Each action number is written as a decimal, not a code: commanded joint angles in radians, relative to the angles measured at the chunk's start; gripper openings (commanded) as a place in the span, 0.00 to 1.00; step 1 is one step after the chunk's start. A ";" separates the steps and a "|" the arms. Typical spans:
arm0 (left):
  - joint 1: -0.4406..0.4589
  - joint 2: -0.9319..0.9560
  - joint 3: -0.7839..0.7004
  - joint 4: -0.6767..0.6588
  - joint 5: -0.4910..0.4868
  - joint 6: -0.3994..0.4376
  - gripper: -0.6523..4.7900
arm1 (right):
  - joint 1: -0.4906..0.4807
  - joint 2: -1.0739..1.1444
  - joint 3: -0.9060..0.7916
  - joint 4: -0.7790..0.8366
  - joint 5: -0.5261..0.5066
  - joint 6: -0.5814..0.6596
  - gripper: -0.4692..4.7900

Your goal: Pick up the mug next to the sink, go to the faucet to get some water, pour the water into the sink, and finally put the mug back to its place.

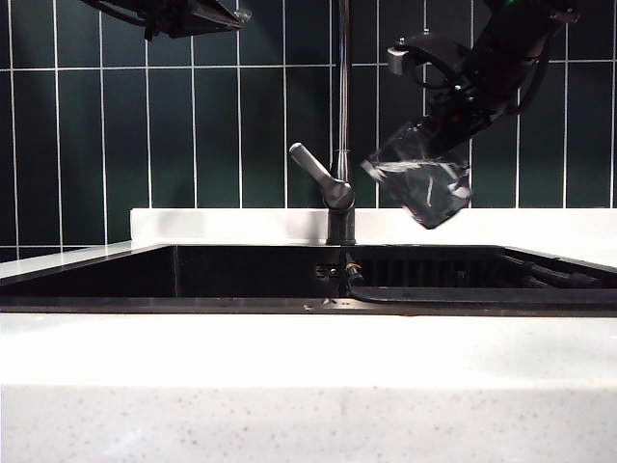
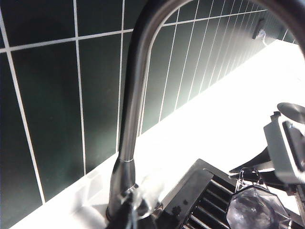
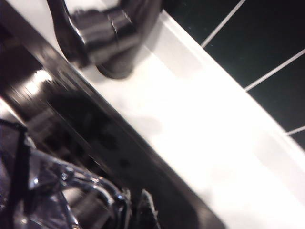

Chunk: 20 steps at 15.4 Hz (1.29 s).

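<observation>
- Dark green tile wall (image 1: pixel 96 125) behind black sink (image 1: pixel 96 275).
- Right gripper (image 1: pixel 453 130) clamped on mug (image 1: pixel 421 180), tilted beside faucet (image 1: pixel 342 116).
- Left gripper (image 1: pixel 193 14) up high, jaws together.

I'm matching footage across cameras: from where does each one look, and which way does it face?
Exterior: low before the counter, facing the sink, faucet, tilted mug in the shut right gripper.
Left wrist: high beside the faucet; left gripper's tips at the bottom edge.
Right wrist: looks past the mug to the faucet.
All share the faucet.
</observation>
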State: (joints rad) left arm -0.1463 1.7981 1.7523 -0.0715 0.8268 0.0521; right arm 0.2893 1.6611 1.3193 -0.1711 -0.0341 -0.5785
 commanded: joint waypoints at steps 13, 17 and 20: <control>0.000 -0.019 0.002 0.005 0.000 -0.040 0.11 | 0.008 -0.029 0.006 0.037 0.153 -0.500 0.09; 0.000 -0.019 0.002 0.005 0.004 -0.045 0.11 | 0.008 -0.029 0.006 0.060 0.180 -0.605 0.09; 0.000 -0.019 0.002 0.004 0.007 -0.053 0.11 | 0.008 -0.029 0.006 0.079 0.193 -0.676 0.09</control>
State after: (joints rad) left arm -0.1463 1.7874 1.7523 -0.0715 0.8265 0.0055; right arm 0.2966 1.6444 1.3178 -0.1295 0.1570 -1.2152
